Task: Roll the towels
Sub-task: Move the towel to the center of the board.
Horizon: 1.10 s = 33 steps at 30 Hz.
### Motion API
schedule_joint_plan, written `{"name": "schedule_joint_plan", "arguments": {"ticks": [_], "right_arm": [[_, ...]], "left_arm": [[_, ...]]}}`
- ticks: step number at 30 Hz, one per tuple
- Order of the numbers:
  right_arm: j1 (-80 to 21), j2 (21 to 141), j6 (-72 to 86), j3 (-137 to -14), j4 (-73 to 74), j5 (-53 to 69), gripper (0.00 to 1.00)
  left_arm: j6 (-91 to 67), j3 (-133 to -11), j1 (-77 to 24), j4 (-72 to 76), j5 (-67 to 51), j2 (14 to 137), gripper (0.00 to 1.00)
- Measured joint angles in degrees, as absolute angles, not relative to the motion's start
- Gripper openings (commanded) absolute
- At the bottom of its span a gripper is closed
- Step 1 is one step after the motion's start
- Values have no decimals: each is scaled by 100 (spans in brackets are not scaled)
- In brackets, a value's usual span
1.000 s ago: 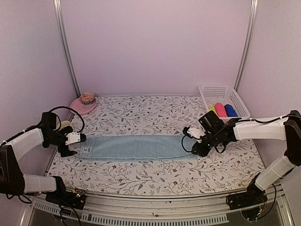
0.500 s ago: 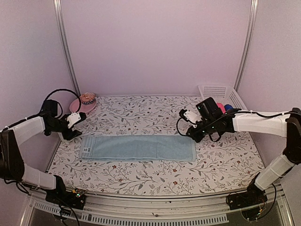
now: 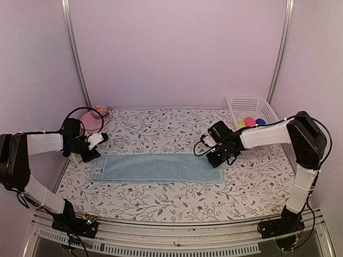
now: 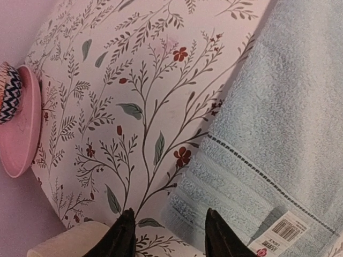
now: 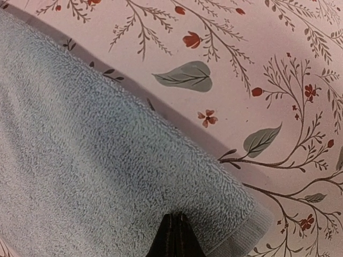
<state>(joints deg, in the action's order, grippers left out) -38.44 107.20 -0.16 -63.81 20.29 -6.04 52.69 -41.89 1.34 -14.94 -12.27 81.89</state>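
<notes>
One pale aqua towel (image 3: pixel 155 167) (flat, unrolled)

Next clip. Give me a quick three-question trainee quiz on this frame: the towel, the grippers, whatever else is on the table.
1. True or false: the pale blue towel is already rolled up.
2. What sits near the far left corner of the table? A) a mug B) a pink plate C) a book
3. Fill in: the left gripper has its jaws open; the right gripper has them ____.
Key: 1 false, it lies flat; 2 B; 3 shut.
</notes>
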Motion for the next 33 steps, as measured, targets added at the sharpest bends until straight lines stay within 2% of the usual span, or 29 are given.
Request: {"name": "schedule_joint_plan", "arguments": {"ticks": [15,22,25,29,33], "right_arm": [[-3345,11657,167,-7487,2056,-764,7],[-3247,11802,169,-7730,2150,-786,11],[-3312,11758,165,-7730,2213,-786,18],[-3660,11572,165,-7843,2530,-711,27],[-4359,11500,178,-8429,2545,-510,27]], "left_arm": [[4856,-3496,-484,-198,298,8746,41],[4521,-3428,-504,-259,548,8423,68],[4368,-3468,-502,-565,263,7988,75],[4198,-3745,-515,-875,-220,7553,74],[3972,-4228,-548,-930,-419,7762,63]]}}
